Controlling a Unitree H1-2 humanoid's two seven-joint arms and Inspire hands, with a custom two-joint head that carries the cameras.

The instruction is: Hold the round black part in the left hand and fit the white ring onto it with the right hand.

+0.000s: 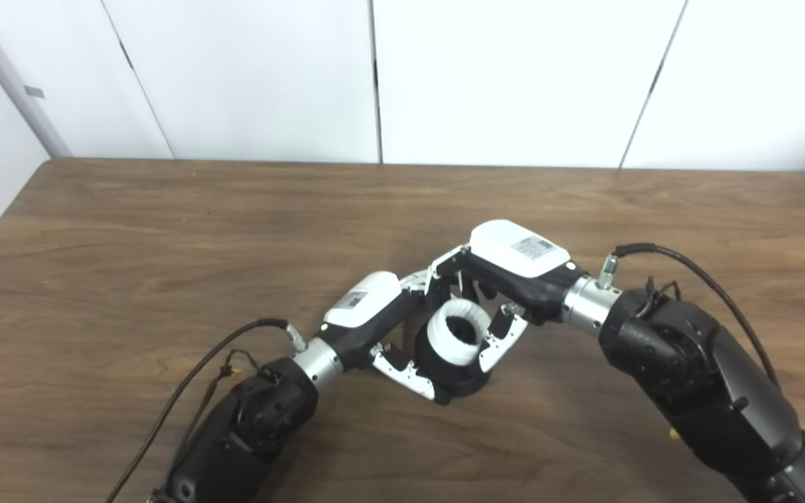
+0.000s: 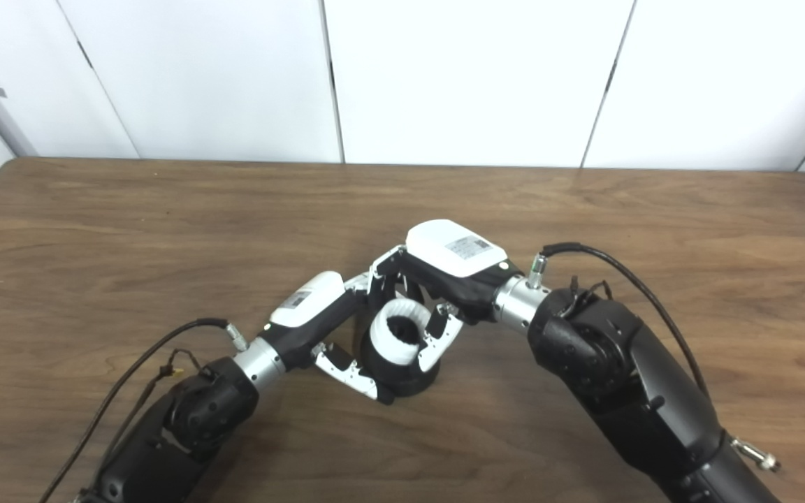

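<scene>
Black plastic of the round black part (image 1: 460,377) shows only along its lower rim and side; the rest is covered by the white ring (image 1: 455,331) seated on its top and by the fingers wrapped about it. It sits low over the wooden counter (image 1: 165,237), near the front middle, but whether its base touches the wood cannot be told.

The left robot hand (image 1: 402,339) is clamped on the black part, its thumb curling under the near side and its other fingers mostly hidden behind the part. The right robot hand (image 1: 493,293) reaches over from the other side with its fingers closed around the white ring; its fingertips are partly lost in shadow, so how firmly they press is unclear. The two hands overlap at the far side, where it is hard to tell whose fingers are whose.

Both forearms are cut off by the bottom edge. A black cable (image 1: 696,272) loops above the right wrist, and another cable (image 1: 186,384) trails beside the left wrist. White wall panels (image 1: 249,77) stand behind the counter. Small labels on the white backs of both hands are too blurred to read.
</scene>
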